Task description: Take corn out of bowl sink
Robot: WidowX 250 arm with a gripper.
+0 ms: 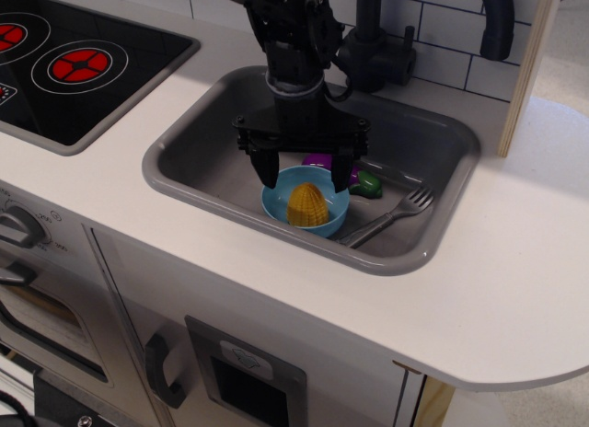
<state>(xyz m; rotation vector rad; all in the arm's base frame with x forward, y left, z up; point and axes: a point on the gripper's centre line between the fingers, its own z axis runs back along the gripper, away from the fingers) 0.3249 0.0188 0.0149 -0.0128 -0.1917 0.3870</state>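
The yellow corn (307, 205) stands upright in the light blue bowl (279, 202) at the front of the grey sink (184, 160). My black gripper (306, 179) hangs open just above and behind the bowl, one fingertip (270, 173) over the bowl's left rim and the other over its right rim. The corn lies just in front of and below the gap between the fingers. Nothing is held.
A purple eggplant with a green cap (366, 181) lies behind the bowl, partly hidden by the gripper. A grey fork (394, 214) lies to the bowl's right. A black faucet (373, 50) stands behind the sink. The black stovetop (74, 63) is at the left.
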